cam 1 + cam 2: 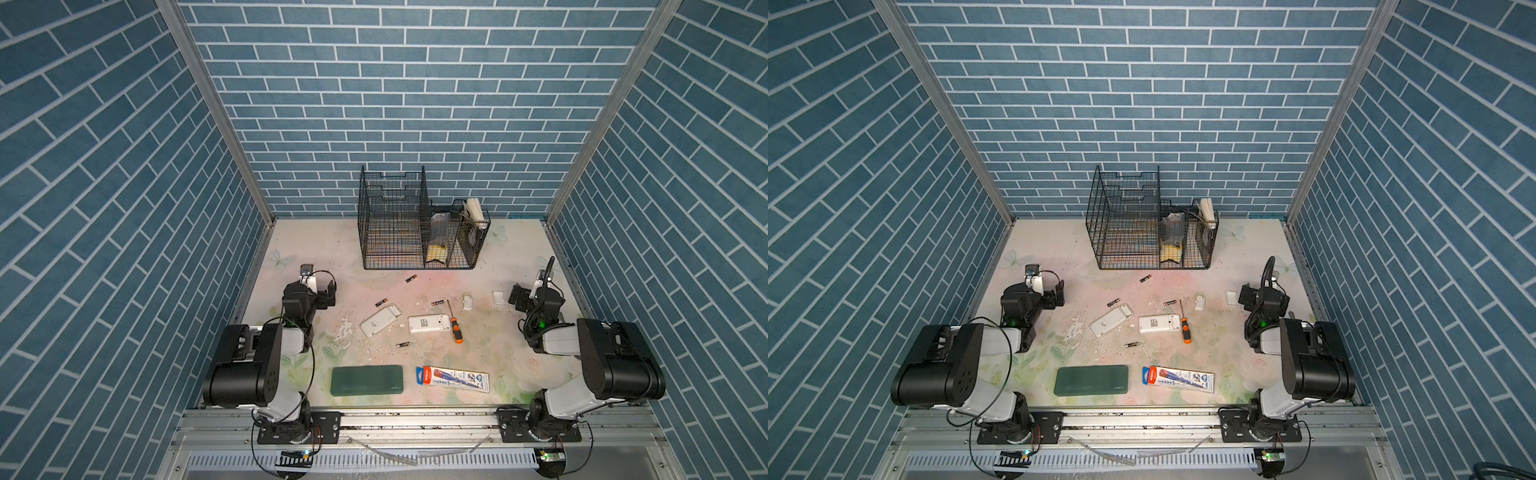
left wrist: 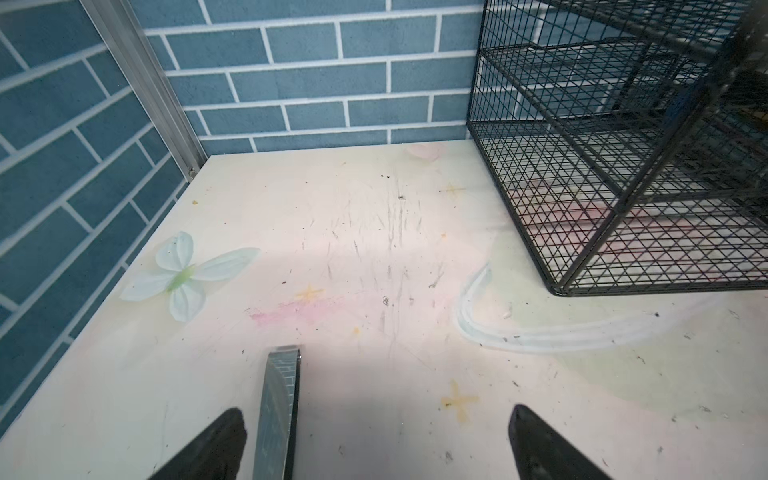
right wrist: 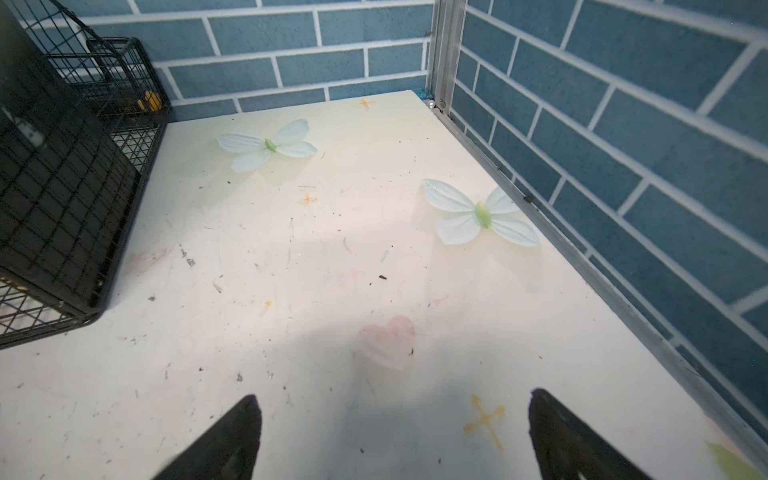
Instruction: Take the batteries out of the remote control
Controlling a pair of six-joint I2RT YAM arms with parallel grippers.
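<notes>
Batteries point(image 1: 403, 344) lie loose on your bench point(image 1: 519, 353) around two white remotes point(image 1: 380, 320); your left pincer point(image 2: 374, 411) and right pincer point(image 3: 394, 397) both hang spread wide, gripping nothing.

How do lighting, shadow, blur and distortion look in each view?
In both top views: even light, wide-angle splay of the walls, batteries tiny but distinct. Left wrist view: a shadow covers the table near the open left gripper, and the wire rack blurs at its nearest bars. Right wrist view: a like shadow by the right gripper.
</notes>
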